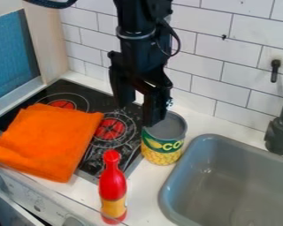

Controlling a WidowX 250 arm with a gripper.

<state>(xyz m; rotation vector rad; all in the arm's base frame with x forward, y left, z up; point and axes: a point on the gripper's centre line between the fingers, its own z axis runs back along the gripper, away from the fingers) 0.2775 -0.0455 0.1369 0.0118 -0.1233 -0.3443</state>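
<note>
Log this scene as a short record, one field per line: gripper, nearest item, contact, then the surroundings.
Gripper: black gripper, open, pointing down
Nearest item: corn can, upright on the counter, grey top
Contact: one finger overlaps the can's rim in the picture; touching or not, cannot tell
Stove: black stovetop with red burners
On stove: orange cloth
Front: red bottle with a yellow band, upright
Right of can: grey sink, black faucet
Behind: white tiled wall

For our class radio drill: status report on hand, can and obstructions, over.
Hand open, close by can, contact unclear. Can upright between stove and sink. Red bottle and orange cloth nearby, neither between hand and can.
</note>
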